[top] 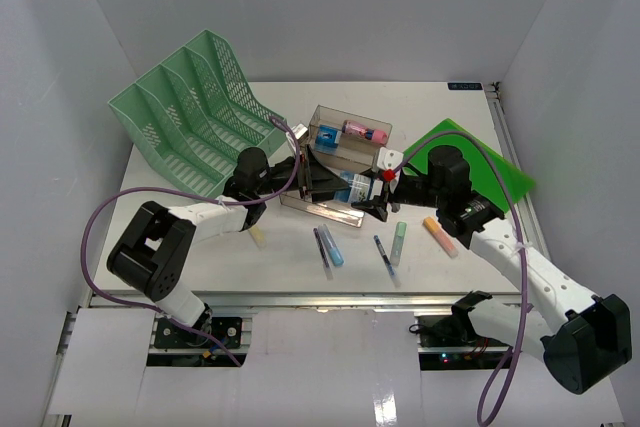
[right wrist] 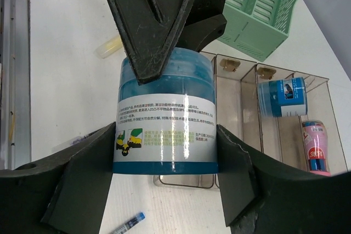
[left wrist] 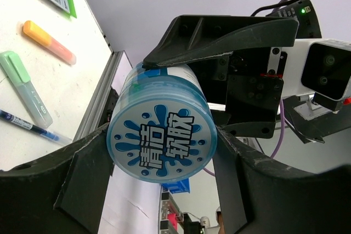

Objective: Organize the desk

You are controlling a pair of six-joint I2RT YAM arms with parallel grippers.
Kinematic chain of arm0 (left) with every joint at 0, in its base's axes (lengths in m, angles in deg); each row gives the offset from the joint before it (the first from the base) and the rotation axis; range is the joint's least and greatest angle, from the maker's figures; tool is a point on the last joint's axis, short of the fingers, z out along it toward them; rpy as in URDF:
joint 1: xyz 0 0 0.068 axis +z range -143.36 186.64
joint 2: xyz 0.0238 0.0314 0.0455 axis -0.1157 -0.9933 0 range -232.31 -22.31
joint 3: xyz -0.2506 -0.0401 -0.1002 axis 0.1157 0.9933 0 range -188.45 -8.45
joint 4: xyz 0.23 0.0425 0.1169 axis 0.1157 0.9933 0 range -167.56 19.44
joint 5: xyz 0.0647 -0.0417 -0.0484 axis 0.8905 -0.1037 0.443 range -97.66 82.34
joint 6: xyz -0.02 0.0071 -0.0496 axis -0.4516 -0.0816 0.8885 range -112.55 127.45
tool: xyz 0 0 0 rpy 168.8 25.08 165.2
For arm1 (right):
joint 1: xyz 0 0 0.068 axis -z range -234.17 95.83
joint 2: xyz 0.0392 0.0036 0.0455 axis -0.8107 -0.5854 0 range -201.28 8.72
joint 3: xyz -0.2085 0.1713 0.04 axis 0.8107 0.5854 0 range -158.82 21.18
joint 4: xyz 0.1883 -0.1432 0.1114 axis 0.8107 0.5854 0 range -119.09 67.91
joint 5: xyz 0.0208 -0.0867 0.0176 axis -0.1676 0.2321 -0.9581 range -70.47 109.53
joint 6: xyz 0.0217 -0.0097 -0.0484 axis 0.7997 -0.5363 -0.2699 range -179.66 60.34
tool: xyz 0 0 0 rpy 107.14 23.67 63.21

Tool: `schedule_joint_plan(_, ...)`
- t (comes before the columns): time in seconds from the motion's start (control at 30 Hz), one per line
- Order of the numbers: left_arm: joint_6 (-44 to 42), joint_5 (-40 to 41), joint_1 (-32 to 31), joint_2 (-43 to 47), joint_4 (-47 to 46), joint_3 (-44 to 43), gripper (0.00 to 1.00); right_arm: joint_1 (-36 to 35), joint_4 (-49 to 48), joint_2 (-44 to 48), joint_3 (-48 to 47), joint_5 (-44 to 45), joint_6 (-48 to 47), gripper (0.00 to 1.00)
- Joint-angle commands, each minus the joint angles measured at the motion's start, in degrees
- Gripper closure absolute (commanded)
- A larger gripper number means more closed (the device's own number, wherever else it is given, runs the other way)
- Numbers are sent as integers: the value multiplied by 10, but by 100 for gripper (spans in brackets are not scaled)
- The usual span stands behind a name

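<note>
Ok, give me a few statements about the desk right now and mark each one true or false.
The left hand and right hand both grip the blue jar. True.
The pink bottle lies in the clear tray. True.
The orange highlighter sits in that tray. False: it lies on the desk near the green folder.
The green highlighter stands upright. False: it lies flat beside a blue pen.

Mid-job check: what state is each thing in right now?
Jar: off the desk, clamped from both sides.
Left gripper: jaws shut on jar.
Right gripper: jaws shut on jar.
Tray: holds blue tub and pink bottle, lying down.
Pens: loose on desk.
Rack: slots empty.
</note>
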Motion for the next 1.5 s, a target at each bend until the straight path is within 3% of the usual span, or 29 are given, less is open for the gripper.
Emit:
schedule_joint_plan(0.0, -12, 4, -3, 15, 3, -33, 60, 7, 42, -8, -40, -83, -47, 82)
schedule_joint_plan(0.03, -14, 4, -3, 18, 20, -34, 50, 7, 43, -10, -41, -88, -47, 84)
schedule_joint_plan(0.07, -53, 10, 0, 27, 59, -55, 34, 11, 62, -10, -50, -95, -57, 86)
schedule_joint_plan(0.13, -106, 32, 9, 47, 173, -83, 23, 23, 75, -11, -54, -93, -70, 88)
schedule_joint_plan(0.2, -230, 75, 16, 67, 302, -155, 15, 40, 94, -14, -59, -85, -82, 89)
schedule_joint_plan(0.23, -272, 135, 17, 74, 422, -183, 12, 46, 99, -17, -60, -75, -94, 89)
schedule_joint_plan(0.27, -310, 172, 19, 79, 478, -212, 11, 55, 103, -22, -62, -71, -98, 90)
schedule_joint_plan(0.47, -443, 348, 31, 136, 671, -268, 7, 124, 116, -97, -102, -47, -119, 91)
schedule_joint_plan(0.6, -473, 369, 32, 205, 673, -172, 7, 127, 124, -196, -172, 2, -138, 90)
schedule_joint_plan(0.87, -440, 368, 34, 417, 662, 39, 7, 127, 137, -389, -342, 40, -151, 88)
schedule_joint_plan(1.07, -399, 376, 34, 534, 674, 113, 2, 126, 141, -484, -422, 49, -136, 84)
schedule_joint_plan(1.2, -372, 373, 34, 552, 670, 143, 2, 124, 129, -523, -437, 67, -127, 80)
schedule_joint_plan(1.33, -348, 363, 34, 550, 652, 169, 2, 123, 127, -542, -441, 69, -120, 62)
schedule_joint_plan(1.47, -328, 349, 34, 544, 627, 191, 2, 121, 127, -530, -426, 70, -116, 20)
